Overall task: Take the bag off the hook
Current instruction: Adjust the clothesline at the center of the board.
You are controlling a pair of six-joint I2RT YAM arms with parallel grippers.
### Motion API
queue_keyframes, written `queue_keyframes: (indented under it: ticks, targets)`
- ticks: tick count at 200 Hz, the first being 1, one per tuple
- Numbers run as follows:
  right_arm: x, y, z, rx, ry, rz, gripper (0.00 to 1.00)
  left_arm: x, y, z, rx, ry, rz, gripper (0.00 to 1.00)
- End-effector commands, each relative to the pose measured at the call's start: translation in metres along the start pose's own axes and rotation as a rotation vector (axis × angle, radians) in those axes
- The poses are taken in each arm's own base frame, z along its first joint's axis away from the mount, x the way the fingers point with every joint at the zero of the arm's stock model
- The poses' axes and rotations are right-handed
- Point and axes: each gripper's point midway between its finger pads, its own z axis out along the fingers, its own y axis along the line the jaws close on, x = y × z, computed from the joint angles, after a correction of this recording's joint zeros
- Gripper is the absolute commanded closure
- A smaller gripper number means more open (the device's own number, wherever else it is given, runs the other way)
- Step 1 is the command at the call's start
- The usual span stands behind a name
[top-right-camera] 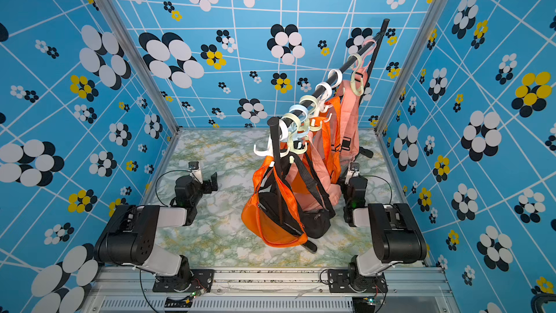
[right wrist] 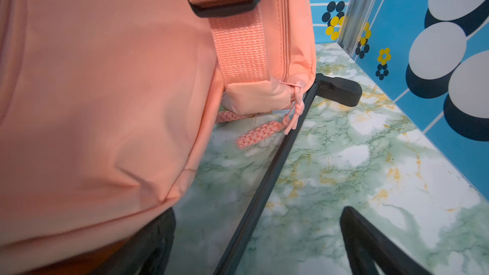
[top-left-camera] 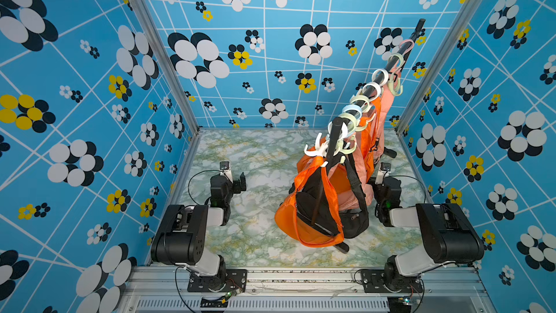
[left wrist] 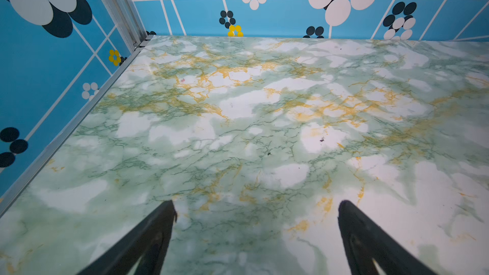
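Top views: orange bag [top-left-camera: 310, 221] hangs on a white hook [top-left-camera: 314, 150], 4 o'clock from your left gripper [top-left-camera: 239, 182].
Left wrist: left gripper [left wrist: 256, 207] spread wide, empty, over bare table [left wrist: 238, 101].
Right wrist: right gripper [right wrist: 256, 210] wide, empty; pink backpack [right wrist: 105, 88] crowds one finger, rack leg [right wrist: 264, 181] shows between them.
Risk: closing here pinches rack leg or pink backpack; a sideways pull likely tips the rack [top-left-camera: 336, 127].

The table [top-left-camera: 255, 161] has a glossy top marbled in green, white and yellow, framed by metal rails at its edges. On its right half stands a black rack [top-left-camera: 334, 140], with a near foot [top-left-camera: 343, 246] towards the front edge and a far foot [top-left-camera: 390, 152] close to the far right corner. A low bar [right wrist: 264, 181] joins them close to the surface, and a pink braided zip pull [right wrist: 254, 134] lies on the table just beside that bar.
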Motion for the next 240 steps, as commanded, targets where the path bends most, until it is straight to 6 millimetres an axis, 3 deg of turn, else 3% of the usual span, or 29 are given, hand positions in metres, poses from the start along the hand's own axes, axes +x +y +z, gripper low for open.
queue_keyframes:
  ticks: [1,208,240]
  targets:
    - [-0.005,0.002,0.003,-0.010,-0.003,-0.010,0.01,-0.003,0.001,0.002,-0.009,-0.011,0.015,0.01]
    - [-0.005,0.002,0.003,-0.010,-0.003,-0.007,0.01,-0.004,0.001,0.002,-0.010,-0.014,0.014,0.01]
    - [-0.006,0.001,0.003,-0.003,-0.007,-0.004,0.01,-0.015,0.006,-0.012,-0.062,-0.067,0.016,0.01]
